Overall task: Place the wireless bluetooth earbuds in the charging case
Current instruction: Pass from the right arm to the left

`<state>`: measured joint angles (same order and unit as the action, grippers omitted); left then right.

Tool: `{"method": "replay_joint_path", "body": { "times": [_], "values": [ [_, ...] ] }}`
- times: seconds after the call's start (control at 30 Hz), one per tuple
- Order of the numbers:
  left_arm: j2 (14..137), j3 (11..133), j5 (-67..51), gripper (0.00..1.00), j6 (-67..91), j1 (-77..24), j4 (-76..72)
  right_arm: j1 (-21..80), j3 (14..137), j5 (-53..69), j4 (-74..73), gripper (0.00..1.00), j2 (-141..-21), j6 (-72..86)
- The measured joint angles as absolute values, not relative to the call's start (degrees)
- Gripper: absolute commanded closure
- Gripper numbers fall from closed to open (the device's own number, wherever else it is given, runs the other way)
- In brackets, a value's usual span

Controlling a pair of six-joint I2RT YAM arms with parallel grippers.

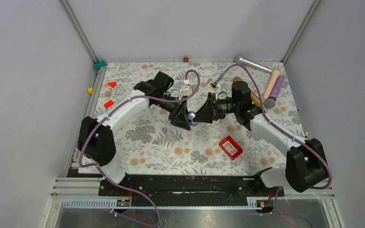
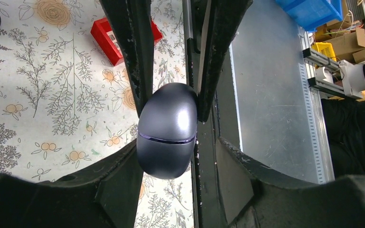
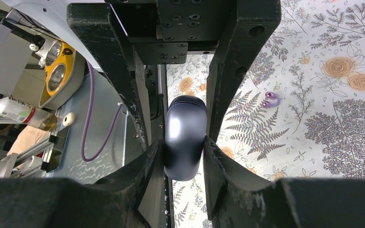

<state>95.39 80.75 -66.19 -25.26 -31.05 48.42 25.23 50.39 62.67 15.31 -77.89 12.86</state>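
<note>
Top external: red box (image 1: 230,147) near charging case (image 1: 191,118).

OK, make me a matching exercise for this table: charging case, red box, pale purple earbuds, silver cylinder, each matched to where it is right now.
Things:
1. charging case
2. red box
3. pale purple earbuds
4. silver cylinder

Places:
a. far right corner of the mat
b. on the mat, left of centre
c. pinched between left gripper and right gripper
d. on the mat, right of centre, near side

Pairs: 1-c, 2-d, 3-b, 4-a
</note>
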Motion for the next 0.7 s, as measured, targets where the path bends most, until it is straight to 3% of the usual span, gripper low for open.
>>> {"method": "replay_joint_path", "body": {
  "times": [0.3, 0.7],
  "values": [
    [95.4, 80.8, -66.0, 0.46, -23.8, -31.0, 46.7, 25.3, 50.4, 62.7, 15.5, 0.71, -79.0, 12.9],
    [95.3, 80.8, -65.6, 0.59, -22.7, -30.9, 45.5, 25.9, 50.4, 63.4, 15.7, 0.72, -79.8, 12.9]
  ]
}}
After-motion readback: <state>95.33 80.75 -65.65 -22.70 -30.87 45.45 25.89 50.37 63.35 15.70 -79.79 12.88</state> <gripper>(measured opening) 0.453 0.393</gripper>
